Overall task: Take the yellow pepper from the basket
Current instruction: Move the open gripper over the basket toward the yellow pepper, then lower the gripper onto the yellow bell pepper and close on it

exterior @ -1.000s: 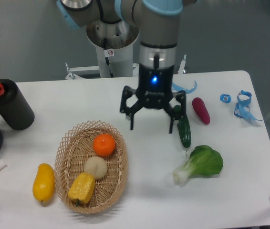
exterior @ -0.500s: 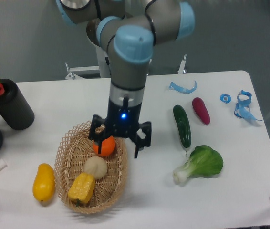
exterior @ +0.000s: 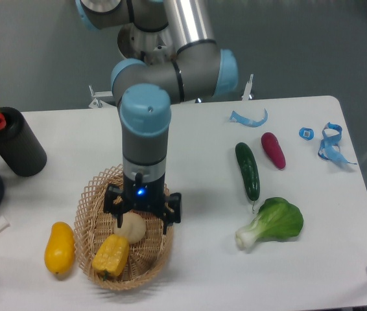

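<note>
The yellow pepper (exterior: 111, 255) is blocky and ribbed and lies in the front part of the oval wicker basket (exterior: 86, 227). My gripper (exterior: 141, 219) hangs open over the middle of the basket, just above and behind the pepper, with its fingers on either side of a pale round vegetable (exterior: 131, 228). The orange that lay at the back of the basket is hidden behind the gripper. The gripper holds nothing.
A smooth yellow mango-like fruit (exterior: 59, 248) lies left of the basket. A cucumber (exterior: 248, 170), a purple vegetable (exterior: 273, 149) and a bok choy (exterior: 272, 222) lie to the right. A black cylinder (exterior: 15, 142) with red tulips stands at far left.
The arm has swung left and forward from the table's middle to over the basket. The gripper has come down lower, covering the orange. It has stayed open.
</note>
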Robot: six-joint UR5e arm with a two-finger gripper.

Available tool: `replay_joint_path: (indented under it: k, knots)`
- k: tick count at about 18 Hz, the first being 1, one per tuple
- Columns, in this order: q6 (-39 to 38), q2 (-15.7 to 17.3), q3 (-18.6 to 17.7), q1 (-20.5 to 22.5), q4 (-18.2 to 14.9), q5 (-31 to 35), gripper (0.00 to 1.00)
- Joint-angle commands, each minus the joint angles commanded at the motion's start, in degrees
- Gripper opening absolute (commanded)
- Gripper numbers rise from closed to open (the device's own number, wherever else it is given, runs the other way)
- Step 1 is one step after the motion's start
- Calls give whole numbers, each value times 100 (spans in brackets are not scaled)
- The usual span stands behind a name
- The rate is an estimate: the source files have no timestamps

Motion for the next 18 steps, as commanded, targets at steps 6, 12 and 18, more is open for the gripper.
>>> replay_joint_path:
  k: [6,12,18]
  knots:
    - [18,-246,18,-167,18,-35,100]
    - [211,-405,9,-317,18,-9,100]
    - [211,-519,35,-317,18,0,100]
